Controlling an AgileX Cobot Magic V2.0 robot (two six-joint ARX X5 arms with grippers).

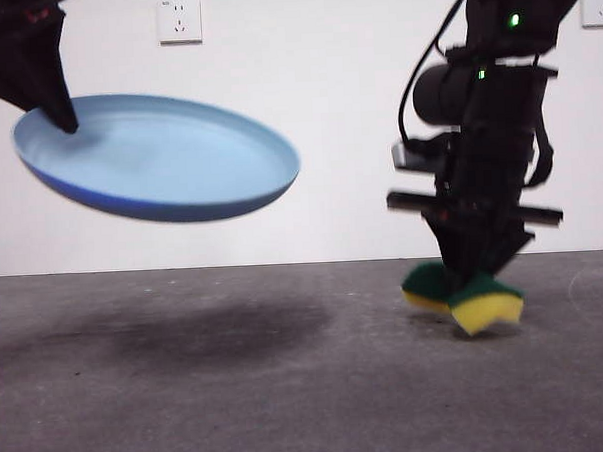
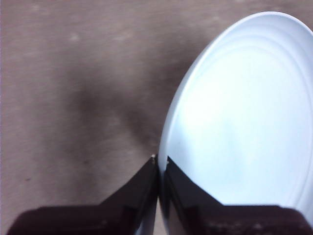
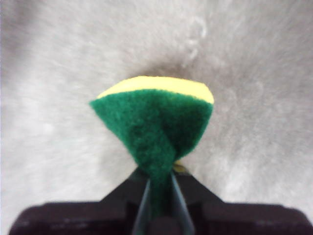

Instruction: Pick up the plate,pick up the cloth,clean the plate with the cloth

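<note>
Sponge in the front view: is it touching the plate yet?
No, the sponge hangs in the right gripper just above the table, well apart from the raised plate.

Nothing readable is showing anywhere from where I am standing. The wall socket point(image 1: 178, 21) is carrying a tiny dark mark above its holes, but it is blurring into a smudge too small to make out. The plate point(image 1: 158, 152), the sponge point(image 1: 470, 297) and the grey table point(image 1: 239, 389) are all showing plain surfaces, with no label, brand or number on them.
</note>
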